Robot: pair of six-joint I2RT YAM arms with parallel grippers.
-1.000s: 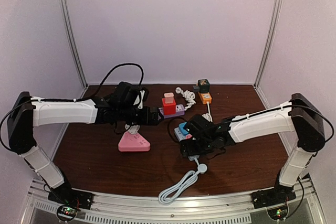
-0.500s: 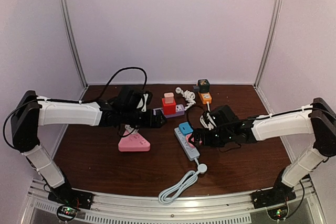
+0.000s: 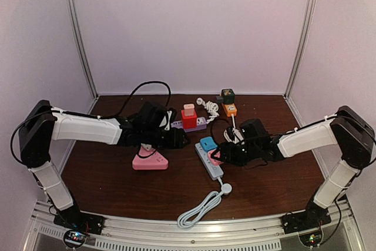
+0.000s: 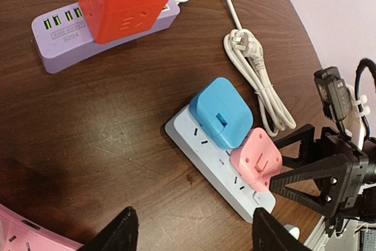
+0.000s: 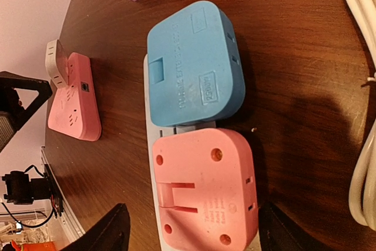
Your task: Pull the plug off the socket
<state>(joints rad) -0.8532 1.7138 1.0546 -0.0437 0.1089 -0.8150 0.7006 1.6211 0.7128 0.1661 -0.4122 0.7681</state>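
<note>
- A looped white cable [image 3: 200,207] with a round puck at its end lies at 6 o'clock on the counter [image 3: 117,186], nearest the arm bases.
- Just past it, near the counter's middle, a white power strip [image 4: 202,166] runs from 5 toward 11 o'clock.
- The pink plug [image 5: 202,189] sits in the strip's nearer sockets, fully seated. A blue plug [image 5: 191,66] is just beside it on its 11 o'clock side.
- The right pincer [image 4: 274,161] reaches in from 3 o'clock. Its jaws are spread and straddle the pink plug, with a clear gap on one side, so no pinch shows.
- At 9 o'clock from the strip a pink triangular socket block [image 3: 150,160] lies flat, with a pale adapter [image 5: 54,60] at its far corner.
- The left pincer [image 4: 195,218] hangs above the counter between that block and the strip, jaws spread, holding nothing.
- Farther back, at 12 o'clock, a red cube [image 4: 123,1] stands on a purple strip [image 4: 59,42].
- At 1 o'clock lie a bundled white cord [image 4: 258,86] and an orange box [image 3: 230,109], with a dark adapter [image 3: 227,95] behind it.
</note>
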